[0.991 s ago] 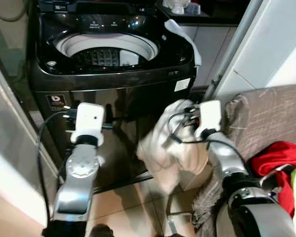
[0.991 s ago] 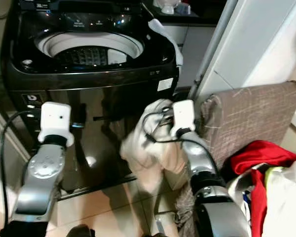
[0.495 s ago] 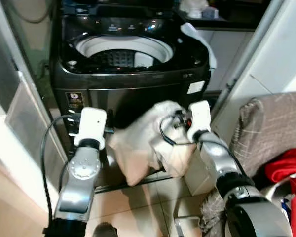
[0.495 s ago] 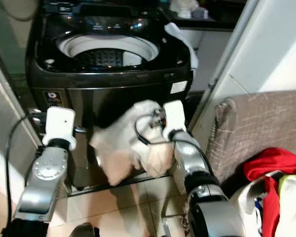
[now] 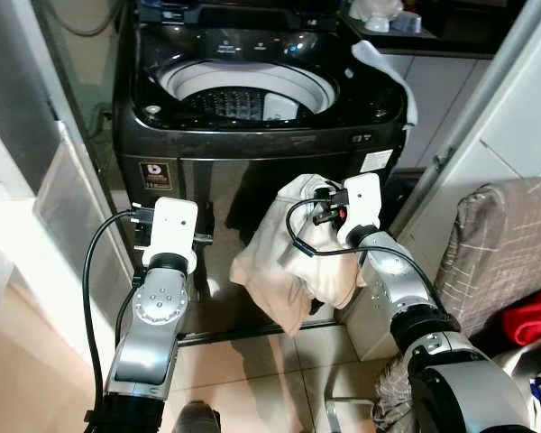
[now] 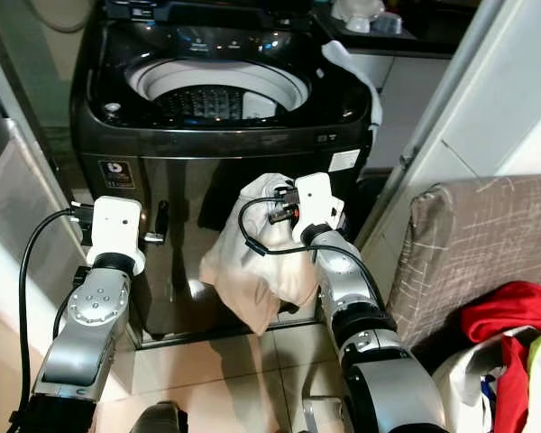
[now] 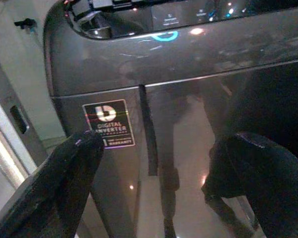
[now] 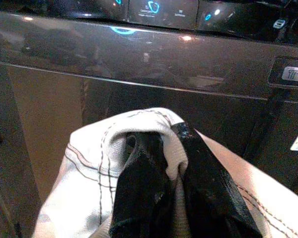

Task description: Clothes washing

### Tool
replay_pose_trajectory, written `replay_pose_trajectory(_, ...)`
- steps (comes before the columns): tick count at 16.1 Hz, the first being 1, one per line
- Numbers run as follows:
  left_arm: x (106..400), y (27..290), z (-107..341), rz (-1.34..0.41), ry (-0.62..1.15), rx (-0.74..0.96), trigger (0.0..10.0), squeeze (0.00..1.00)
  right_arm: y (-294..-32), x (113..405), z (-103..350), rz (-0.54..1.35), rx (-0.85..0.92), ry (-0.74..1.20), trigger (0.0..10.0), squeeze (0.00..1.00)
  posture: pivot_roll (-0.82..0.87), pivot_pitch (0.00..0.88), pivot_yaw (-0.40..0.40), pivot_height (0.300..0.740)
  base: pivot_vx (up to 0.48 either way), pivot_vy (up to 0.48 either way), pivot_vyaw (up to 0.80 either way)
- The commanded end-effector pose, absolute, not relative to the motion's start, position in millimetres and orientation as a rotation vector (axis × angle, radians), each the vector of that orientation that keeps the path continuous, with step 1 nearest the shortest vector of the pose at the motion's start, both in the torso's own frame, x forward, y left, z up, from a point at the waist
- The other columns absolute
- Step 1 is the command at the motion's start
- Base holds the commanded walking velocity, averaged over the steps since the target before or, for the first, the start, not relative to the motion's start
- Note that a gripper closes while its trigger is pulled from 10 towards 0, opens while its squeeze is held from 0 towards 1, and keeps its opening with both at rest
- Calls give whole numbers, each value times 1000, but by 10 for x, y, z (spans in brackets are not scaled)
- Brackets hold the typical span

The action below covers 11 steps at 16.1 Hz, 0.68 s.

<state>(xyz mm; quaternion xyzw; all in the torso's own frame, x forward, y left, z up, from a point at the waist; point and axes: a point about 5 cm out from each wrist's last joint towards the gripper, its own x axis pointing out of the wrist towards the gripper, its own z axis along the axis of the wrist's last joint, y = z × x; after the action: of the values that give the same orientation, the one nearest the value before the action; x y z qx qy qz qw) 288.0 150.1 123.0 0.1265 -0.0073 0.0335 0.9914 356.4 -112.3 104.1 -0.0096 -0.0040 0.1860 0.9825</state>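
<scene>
Right gripper (image 8: 161,198): pinching the white garment (image 5: 288,262), fingers closed on its fold.
White garment: hanging near the washing machine (image 5: 252,135) front.
Left gripper (image 7: 159,198): gaping wide, holding nothing.

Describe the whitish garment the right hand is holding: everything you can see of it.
The off-white cloth garment looks like soft, thick fabric with dark stitched seams along a folded hem. The right hand is shut on that bunched hem, its black fingers pinching the fold. The rest hangs loose and crumpled below the hand, in front of the dark glossy top-loading washing machine, under its open drum and above the tiled floor.
</scene>
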Motion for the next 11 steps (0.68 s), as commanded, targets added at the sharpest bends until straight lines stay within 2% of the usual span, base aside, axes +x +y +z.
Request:
replay_pose_trajectory(1,2887,1503,1230,87,-11,248,10000,0,-1199,3609,1136,348,21,-49,10000,122,116,0,-69,740,0,0,500)
replay_pose_trajectory(3,2880,1543,1222,108,-5,246,10000,0,-1218,3597,1107,351,15,-37,10000,231,120,0,-74,740,0,0,497)
replay_pose_trajectory(6,2857,1533,1182,113,6,253,10000,0,-1260,3570,1032,337,53,1,10000,275,123,0,-84,740,0,0,467)
replay_pose_trajectory(7,2854,1528,1169,108,9,261,10000,0,-1346,3500,917,320,40,35,10000,278,126,0,-87,740,0,0,450)
replay_pose_trajectory(9,2867,1535,1149,93,18,257,10000,0,-1517,3325,605,297,-40,166,10000,247,122,4,-95,740,0,0,459)
replay_pose_trajectory(10,2877,1542,1132,86,23,258,10000,0,-1588,3233,455,293,-96,235,10000,200,122,4,-95,740,0,0,563)
replay_pose_trajectory(11,2903,1550,974,35,79,256,10000,0,-1742,2982,118,288,-191,390,10000,110,108,7,-90,740,0,0,0)
